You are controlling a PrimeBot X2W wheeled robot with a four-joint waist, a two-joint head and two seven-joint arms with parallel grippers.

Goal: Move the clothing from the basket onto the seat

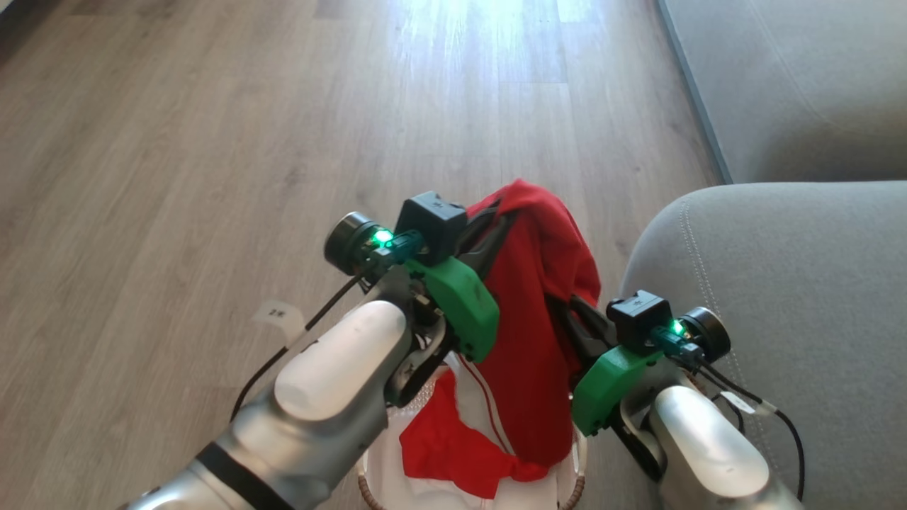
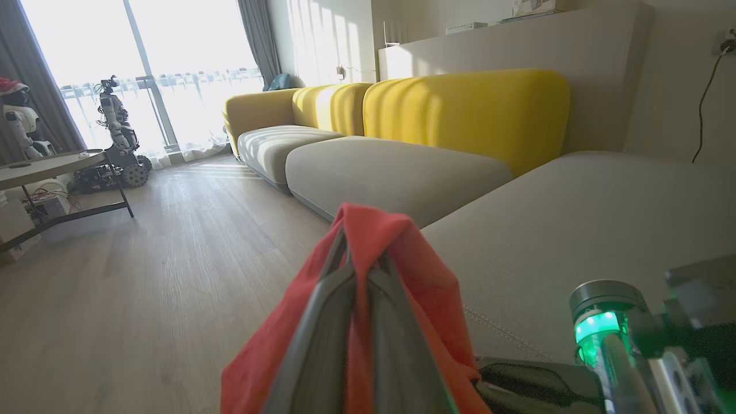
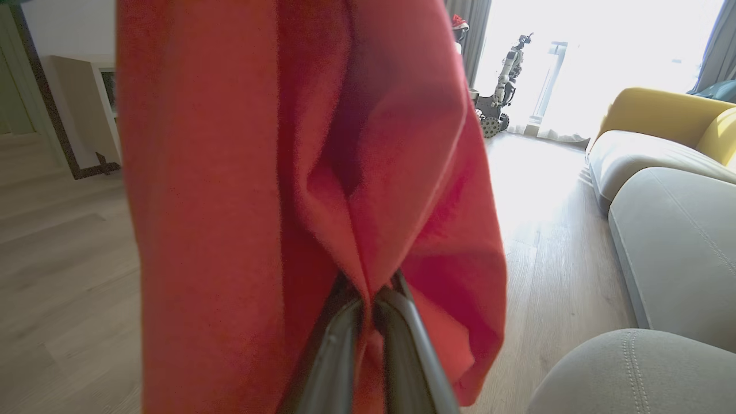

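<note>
A bright red piece of clothing [image 1: 531, 340] hangs over the basket [image 1: 366, 489], lifted by both arms. My left gripper [image 1: 504, 214] is shut on its top fold; in the left wrist view the fingers [image 2: 322, 322] close on the red cloth [image 2: 425, 276]. My right gripper [image 1: 560, 308] is shut on the cloth's right side, lower down, and its fingertips [image 3: 339, 333] pinch a gathered fold of the cloth [image 3: 230, 172]. More red fabric with white trim [image 1: 446, 446] lies in the basket, whose brown rim shows at the bottom edge. The grey seat [image 1: 779, 297] lies just to the right.
Wooden floor [image 1: 212, 142] stretches ahead and to the left, with a small white tag [image 1: 280, 313] on my left arm's cable seen against it. A second grey cushion [image 1: 793, 85] sits further back on the right. Yellow backrests [image 2: 460, 109], a low table [image 2: 52, 164] and another robot [image 2: 118, 132] stand far off.
</note>
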